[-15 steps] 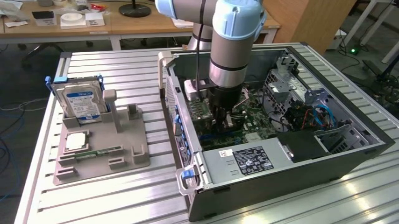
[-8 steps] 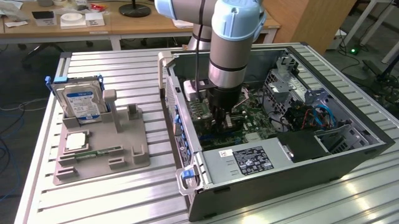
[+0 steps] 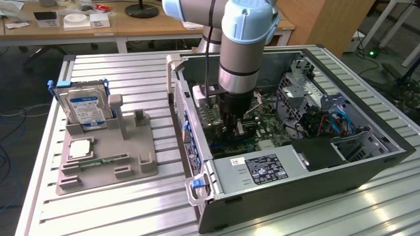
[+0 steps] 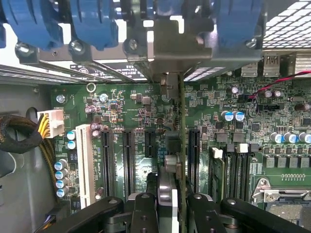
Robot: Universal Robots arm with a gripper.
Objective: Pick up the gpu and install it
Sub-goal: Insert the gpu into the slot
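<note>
Gripper (image 4: 170, 204) fingers (image 4: 146, 213) were clamped on the gpu (image 4: 179, 145), which stood edge-on between them, reaching down to the motherboard (image 4: 126, 111) among the black expansion slots (image 4: 129, 162). Its metal bracket end met the rear slot frame under the blue latches (image 4: 92, 19).

Across the exterior view from its left: a grey holder tray (image 3: 108, 164) sat on the slatted table (image 3: 118, 73), carrying an upright hard drive (image 3: 87, 109) with a blue label, a square chip (image 3: 80, 148) and a narrow memory stick (image 3: 102, 161) lying flat. Just beside the tray lay the open computer case (image 3: 295, 187). The arm (image 3: 246, 44) came straight down into it, the gripper (image 3: 226, 120) low over the board near the case's rear wall. Further toward that view's right were the grey power supply (image 3: 262, 169) with its black label, and blue and red cables (image 3: 331, 123) by the drive cage.
</note>
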